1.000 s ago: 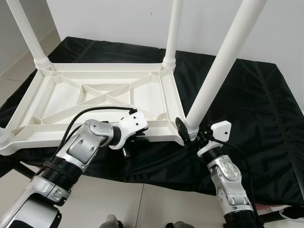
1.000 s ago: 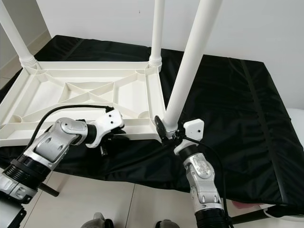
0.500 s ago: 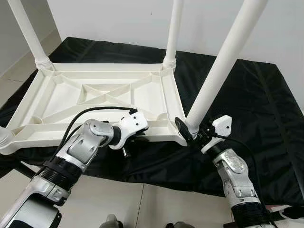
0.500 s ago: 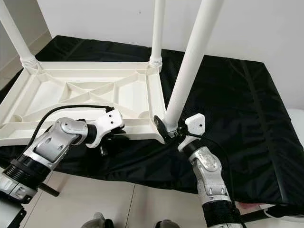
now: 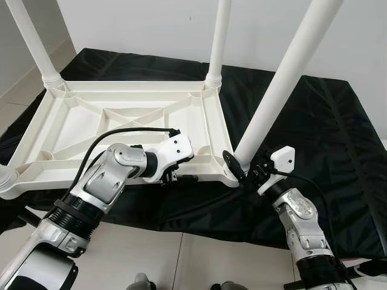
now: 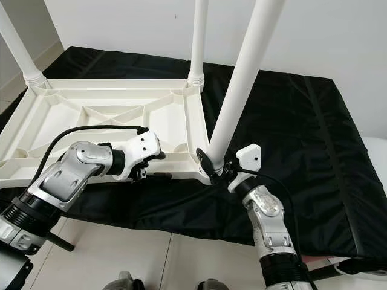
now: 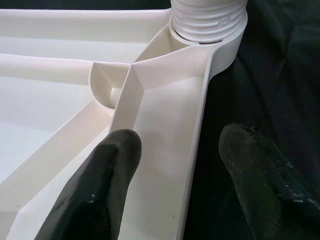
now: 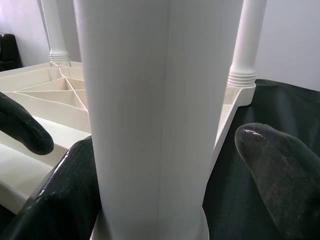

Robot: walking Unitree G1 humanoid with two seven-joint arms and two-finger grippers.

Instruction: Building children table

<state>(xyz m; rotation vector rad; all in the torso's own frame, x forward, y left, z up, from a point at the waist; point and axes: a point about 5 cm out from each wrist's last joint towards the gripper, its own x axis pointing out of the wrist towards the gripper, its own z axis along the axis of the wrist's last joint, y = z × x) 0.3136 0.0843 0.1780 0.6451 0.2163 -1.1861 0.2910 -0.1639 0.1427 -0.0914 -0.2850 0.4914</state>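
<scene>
Upside down, the white plastic table top [image 5: 121,130] lies flat on a black mat [image 5: 314,133], its ribbed underside facing up and its long axis running from the mat's left edge toward the middle. Four white round legs show, each standing upward out of a corner socket: the far-left leg [image 5: 33,42], the far-right leg [image 5: 216,42], the near-right leg [image 5: 284,84], which leans to the right as it rises, and at the near-left corner a bit of ribbed collar [image 5: 5,175] (the leg above it is cut off by the picture edge). The underside carries crossed diagonal ribs in a raised rectangular frame, all one glossy white.

The right gripper [image 5: 245,172] sits at the foot of the near-right leg, at the table top's near-right corner; in the right wrist view its fingers [image 8: 55,195] are spread to either side of the leg, one seemingly against it and the other apart from it. The left gripper [image 7: 175,165] is at the table top's near edge, close to that same corner; its two fingers [image 7: 100,180] are spread, straddling the rim, one over the inner channel and one outside over the mat. Pale floor tiles [image 5: 151,260] lie along the mat's near edge.
</scene>
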